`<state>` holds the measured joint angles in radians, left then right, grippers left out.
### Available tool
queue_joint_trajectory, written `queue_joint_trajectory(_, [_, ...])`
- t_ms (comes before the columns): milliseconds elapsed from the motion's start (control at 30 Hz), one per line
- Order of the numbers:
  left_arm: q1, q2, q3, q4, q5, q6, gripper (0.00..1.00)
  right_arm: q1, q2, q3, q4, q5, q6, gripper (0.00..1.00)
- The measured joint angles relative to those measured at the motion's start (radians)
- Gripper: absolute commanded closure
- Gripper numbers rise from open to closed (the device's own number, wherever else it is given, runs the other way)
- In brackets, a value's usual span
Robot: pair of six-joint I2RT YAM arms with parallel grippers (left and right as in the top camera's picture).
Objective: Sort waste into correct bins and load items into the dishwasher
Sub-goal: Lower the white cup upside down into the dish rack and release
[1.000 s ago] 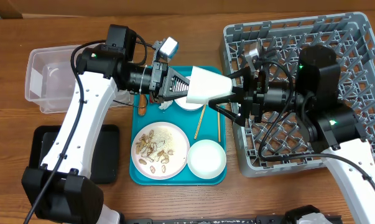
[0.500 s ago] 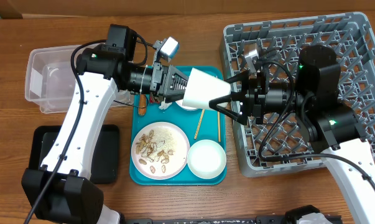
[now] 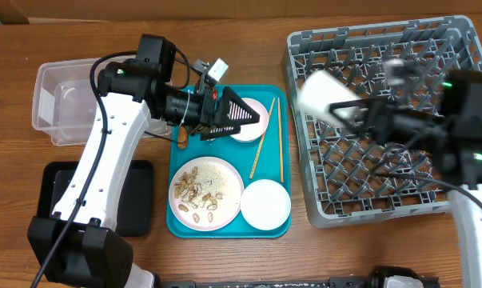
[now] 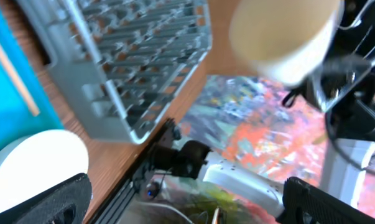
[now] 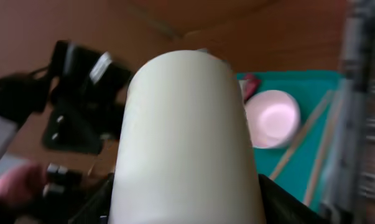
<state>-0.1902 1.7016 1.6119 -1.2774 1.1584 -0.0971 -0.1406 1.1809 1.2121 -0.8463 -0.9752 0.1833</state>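
Grey dish rack (image 3: 360, 188) now lies under my right gripper (image 3: 356, 112), which has swung away from the teal tray (image 3: 266, 172) with the cream cup (image 3: 327, 98) clamped between its fingers. A second ago both grippers met on that cup over the tray. My left gripper (image 3: 252, 114) hangs there, fingers spread and empty. I judge the handover done, with the cup next to be set in the rack. Motion blur smears my right fingers, so exactly where they grip is unclear.
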Motion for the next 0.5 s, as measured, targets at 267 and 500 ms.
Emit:
queue_joint_trajectory(267, [0.0, 0.0, 0.0, -0.028, -0.098, 0.0, 0.0, -0.18, -0.024, 0.0, -0.244, 0.273, 0.004, 0.44])
queue_joint_trajectory(500, [0.0, 0.0, 0.0, -0.024, -0.145, 0.0, 0.0, -0.129, -0.024, 0.0, -0.418, 0.492, 0.019, 0.44])
